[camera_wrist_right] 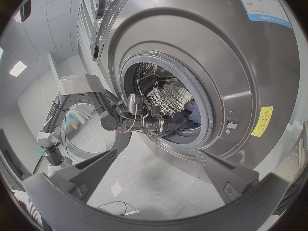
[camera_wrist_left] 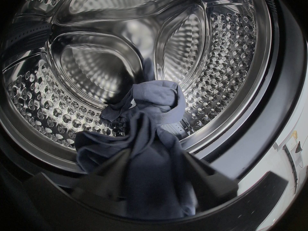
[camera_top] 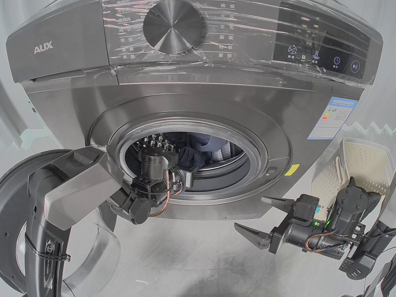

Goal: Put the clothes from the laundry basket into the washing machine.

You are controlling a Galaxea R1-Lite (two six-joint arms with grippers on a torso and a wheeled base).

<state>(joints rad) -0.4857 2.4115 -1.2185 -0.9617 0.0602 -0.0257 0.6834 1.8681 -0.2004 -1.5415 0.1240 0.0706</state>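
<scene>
washing machine [camera_top: 198, 104] front bearing brand lettering [camera_top: 43, 47], blue label [camera_top: 332, 118], yellow sticker [camera_top: 291, 169]

A grey, mottled floor [camera_top: 198, 252] spreads below me, with a pale square patch [camera_wrist_right: 116, 189] lying on it near a thin looping cable [camera_wrist_right: 112, 202]. A white wall [camera_wrist_right: 32, 106] rises to a tiled ceiling [camera_wrist_right: 54, 26], where a rectangular light [camera_wrist_right: 17, 68] glows. The floor looks cloudy and faintly glossy under my head camera.
</scene>
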